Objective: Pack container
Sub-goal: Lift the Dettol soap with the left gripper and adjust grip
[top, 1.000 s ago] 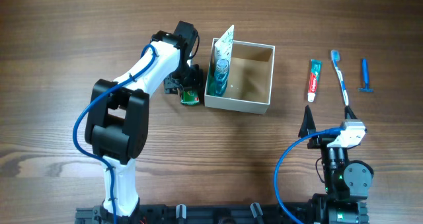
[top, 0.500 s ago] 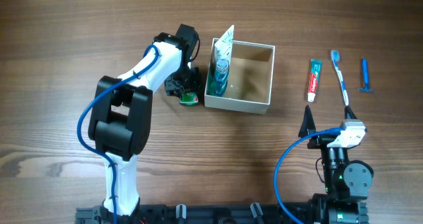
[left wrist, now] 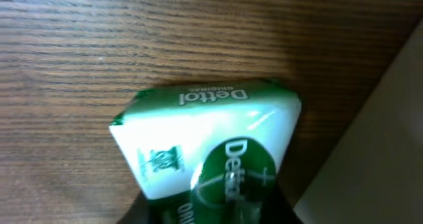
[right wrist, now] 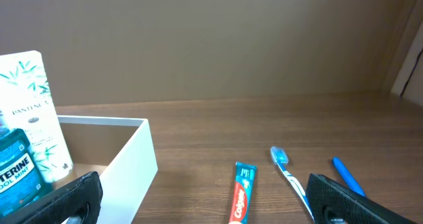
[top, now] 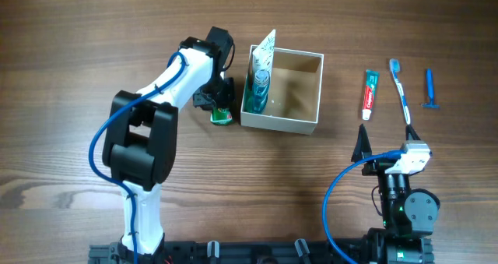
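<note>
The container (top: 310,124) is a white-walled square box with a tan inside, standing at the middle of the table. A blue-green mouthwash bottle (top: 259,89) and a white Pantene tube (top: 265,49) stand against its left wall. Just outside that wall a green and white Dettol soap bar (top: 223,116) lies on the wood. My left gripper (top: 217,107) is down over it. In the left wrist view the soap bar (left wrist: 205,135) is in the middle of the frame, with only a little of the dark fingers (left wrist: 142,212) showing at the bottom. My right gripper (top: 387,141) rests open near the front right.
A toothpaste tube (top: 369,93), a blue toothbrush (top: 401,89) and a blue razor (top: 429,89) lie in a row right of the container. The right wrist view shows the toothpaste (right wrist: 243,194), the toothbrush (right wrist: 287,168) and the container's wall (right wrist: 135,168).
The left gripper's jaws have closed in on the soap bar, which shifted slightly. The right arm has not moved.
</note>
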